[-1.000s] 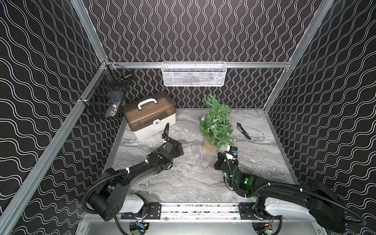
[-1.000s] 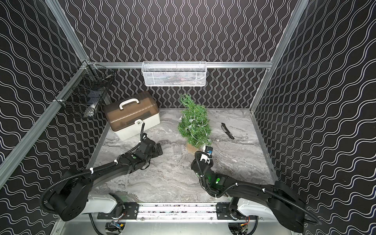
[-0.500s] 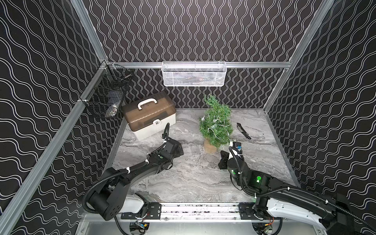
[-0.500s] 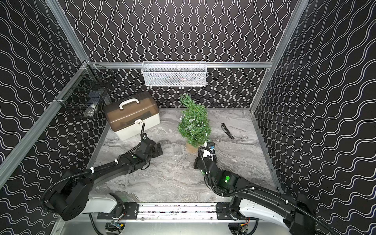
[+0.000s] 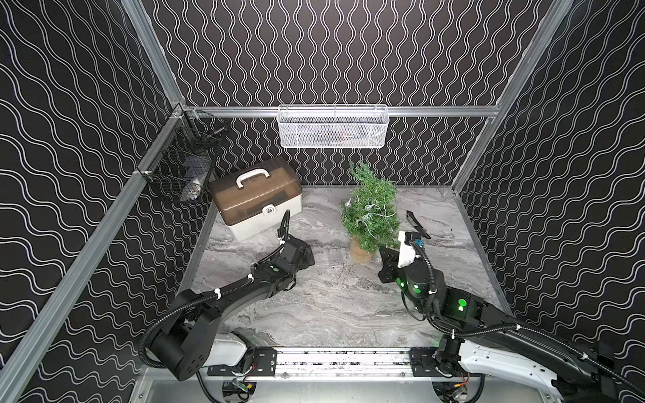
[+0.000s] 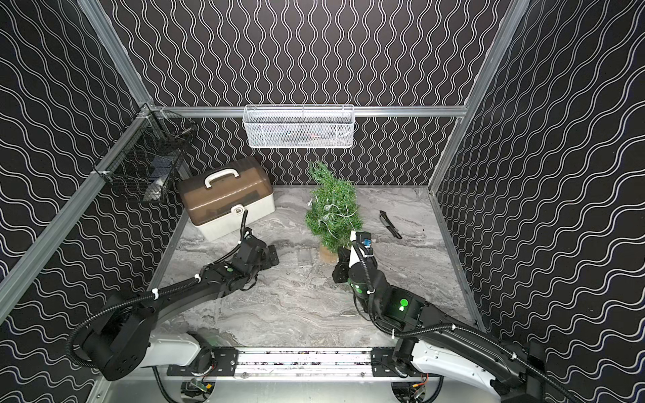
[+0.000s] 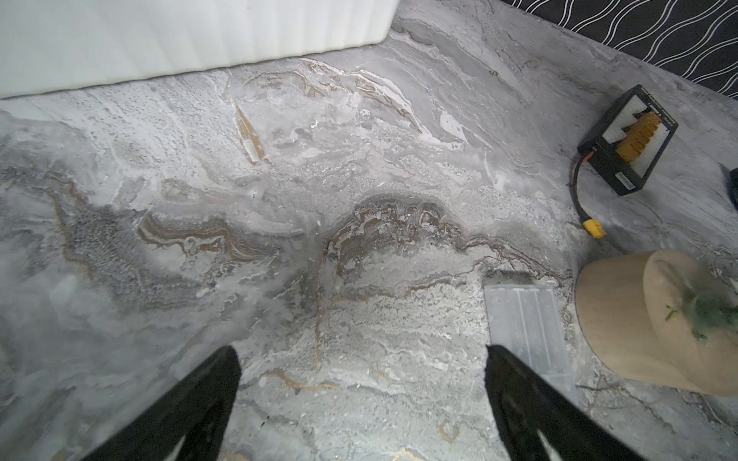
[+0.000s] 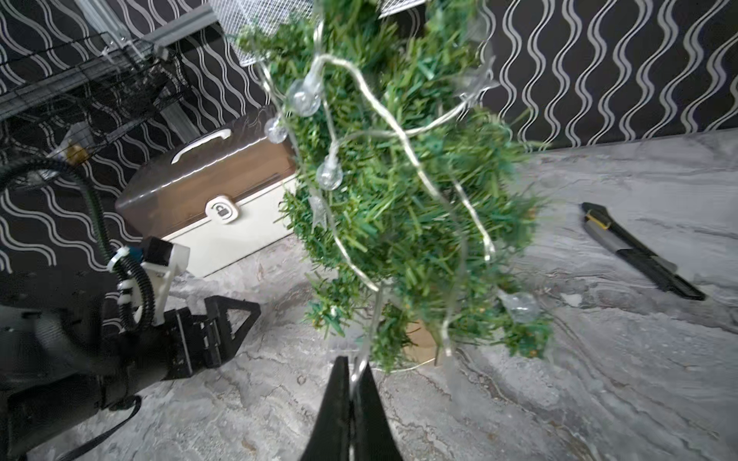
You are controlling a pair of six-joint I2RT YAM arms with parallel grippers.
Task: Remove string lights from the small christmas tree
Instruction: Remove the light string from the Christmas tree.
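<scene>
I have the tree (image 5: 370, 213) standing on its burlap base toward the back of the table (image 5: 331, 314). Its long axis is roughly vertical and its tip points up toward the white basket (image 5: 333, 127). From above I can't tell whether it leans.

The lights (image 5: 375, 211) are wound round it, with loops running from the upper branches down to the base.

Only the right wrist view shows the grip. The right claw (image 8: 351, 365) is pressed together with a strand of the lights (image 8: 399, 131) pinched between its tips, and the wire rises from there into the tree (image 8: 399, 207), just beyond the claw. In both top views that claw sits just beside the base, with the pinch hidden.

The left wrist view alone shows the clear box (image 7: 527, 319) plainly. It lies flat on the table, just beside the base. The left claw (image 7: 361, 350) is spread wide and holds nothing, with one finger (image 7: 515, 383) near the box. A knife (image 5: 417, 225) lies beyond the right claw.
</scene>
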